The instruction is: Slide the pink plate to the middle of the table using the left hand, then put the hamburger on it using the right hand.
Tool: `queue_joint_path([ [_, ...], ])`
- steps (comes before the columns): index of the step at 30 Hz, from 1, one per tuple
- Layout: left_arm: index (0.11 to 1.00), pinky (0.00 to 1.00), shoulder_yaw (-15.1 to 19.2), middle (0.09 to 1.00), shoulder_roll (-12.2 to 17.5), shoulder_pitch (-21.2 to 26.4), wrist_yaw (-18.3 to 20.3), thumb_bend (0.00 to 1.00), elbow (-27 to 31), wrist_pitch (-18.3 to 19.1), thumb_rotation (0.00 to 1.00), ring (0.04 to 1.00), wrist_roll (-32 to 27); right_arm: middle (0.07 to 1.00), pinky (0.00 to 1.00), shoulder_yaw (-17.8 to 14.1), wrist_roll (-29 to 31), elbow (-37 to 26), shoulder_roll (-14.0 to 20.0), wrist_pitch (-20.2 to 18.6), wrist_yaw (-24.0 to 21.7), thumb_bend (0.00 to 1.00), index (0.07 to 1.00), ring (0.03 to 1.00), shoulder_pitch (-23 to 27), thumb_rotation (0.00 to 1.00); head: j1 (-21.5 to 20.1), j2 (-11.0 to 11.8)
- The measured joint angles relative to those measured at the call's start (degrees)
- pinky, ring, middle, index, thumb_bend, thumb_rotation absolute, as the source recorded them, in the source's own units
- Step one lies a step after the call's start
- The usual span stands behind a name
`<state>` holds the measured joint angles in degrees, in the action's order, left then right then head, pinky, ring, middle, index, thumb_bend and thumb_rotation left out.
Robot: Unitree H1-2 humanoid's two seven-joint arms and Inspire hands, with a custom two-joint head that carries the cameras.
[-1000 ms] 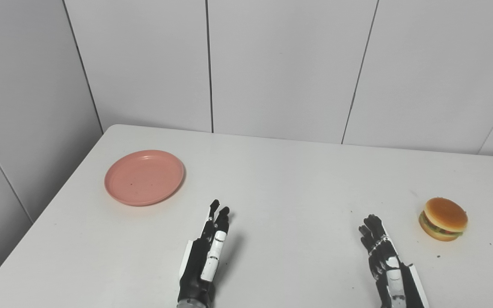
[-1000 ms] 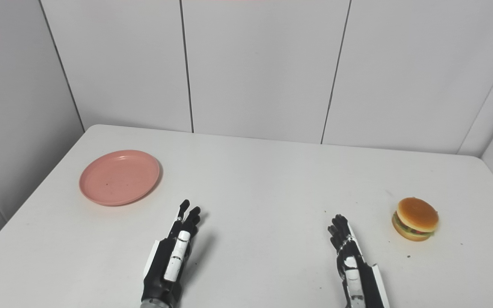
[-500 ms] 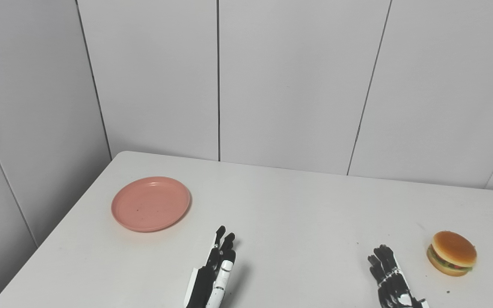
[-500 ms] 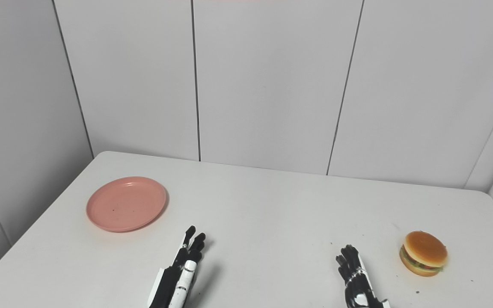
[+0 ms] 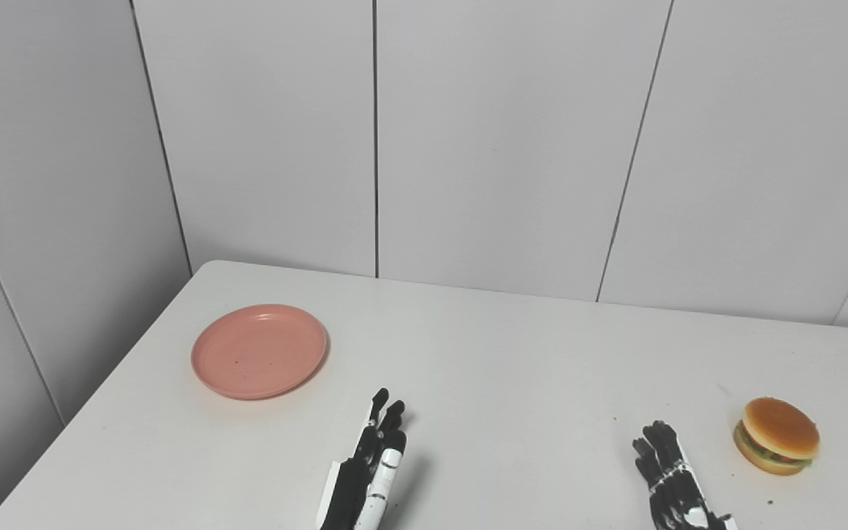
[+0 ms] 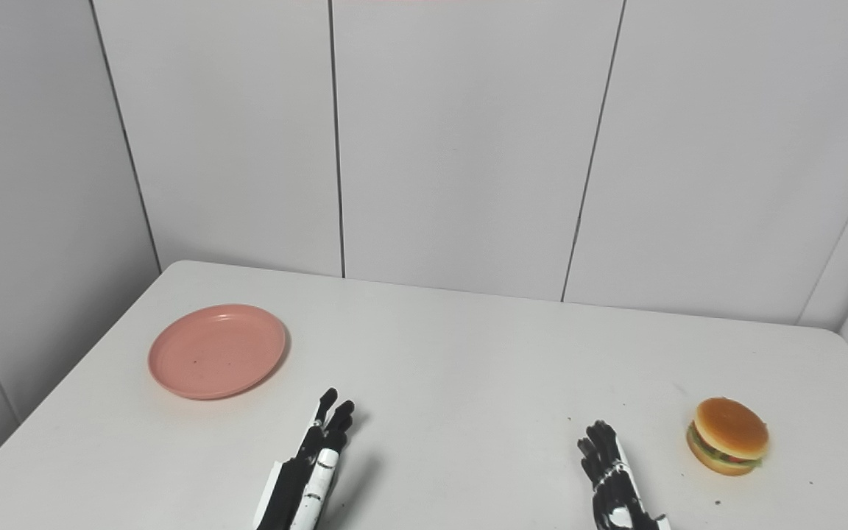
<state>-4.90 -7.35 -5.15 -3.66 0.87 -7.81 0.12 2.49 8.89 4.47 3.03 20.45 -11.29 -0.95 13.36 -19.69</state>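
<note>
A round pink plate (image 5: 258, 351) lies flat on the left side of the white table (image 5: 512, 368), empty. A toy hamburger (image 5: 776, 436) with a tan bun sits near the right edge. My left hand (image 5: 369, 471) rests low at the front, right of the plate and apart from it, fingers stretched forward and holding nothing. My right hand (image 5: 674, 482) is at the front right, left of the hamburger with a gap between them, fingers straight and open. The lower part of both hands is cut off by the picture's bottom edge.
Grey wall panels (image 5: 512, 140) stand behind the table and along its left side. The table's left edge (image 5: 93, 412) runs diagonally close to the plate. A few dark specks dot the tabletop near the hamburger.
The whole picture shifted down between one second ago and half a second ago, so the camera tilted up. Since then nothing has visibly changed; plate, hamburger and both hands stay in place.
</note>
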Motion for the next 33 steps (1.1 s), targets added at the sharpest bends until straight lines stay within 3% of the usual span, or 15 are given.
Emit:
queue_joint_path([
  [4, 0.944, 1.0, 0.8, 0.924, 0.0, 0.3, 0.0, 0.66, 1.1, 0.9, 0.83, 0.95, -0.5, 0.97, 1.0, 0.1, 0.0, 0.0, 0.0, 0.0, -0.2, 0.84, 0.965, 0.959, 0.1, 1.0, 0.1, 0.2],
  [9, 0.945, 1.0, 4.0, 0.929, 0.1, 2.1, -0.2, 0.75, 2.7, 4.8, 0.86, 0.956, -1.4, 0.969, 1.0, 0.1, 0.0, 0.0, 0.0, 0.0, -0.4, 0.84, 0.964, 0.96, 0.1, 1.0, -0.5, 0.5],
  [15, 0.937, 1.0, 7.3, 0.93, 2.7, 8.0, -0.2, 0.84, 4.4, 6.6, 0.86, 0.957, -3.6, 0.966, 1.0, 0.1, 0.0, 0.0, 0.0, 0.0, -0.4, 0.82, 0.961, 0.953, 0.1, 1.0, -0.9, 0.4],
  [21, 0.92, 0.98, 10.0, 0.91, 4.9, 13.7, -0.2, 0.87, 6.2, 9.0, 0.88, 0.93, -3.8, 0.967, 1.0, 0.2, -0.3, 0.0, -0.1, 0.0, -0.4, 0.81, 0.957, 0.946, 0.1, 1.0, -1.3, 0.6],
  [28, 0.856, 0.93, 12.3, 0.88, 10.7, 17.1, 1.6, 0.86, 6.6, 11.3, 0.92, 0.902, -6.3, 0.968, 1.0, 0.2, -0.8, 0.0, -0.1, 0.0, -0.3, 0.82, 0.96, 0.945, 0.1, 1.0, -1.7, 0.8],
  [33, 0.846, 0.98, 13.8, 0.894, 15.0, 19.6, 2.0, 0.89, 3.7, 10.7, 0.9, 0.911, -6.3, 0.969, 1.0, 0.2, -0.8, 0.0, -0.1, 0.0, -0.2, 0.83, 0.96, 0.948, 0.1, 1.0, -1.8, 0.9],
])
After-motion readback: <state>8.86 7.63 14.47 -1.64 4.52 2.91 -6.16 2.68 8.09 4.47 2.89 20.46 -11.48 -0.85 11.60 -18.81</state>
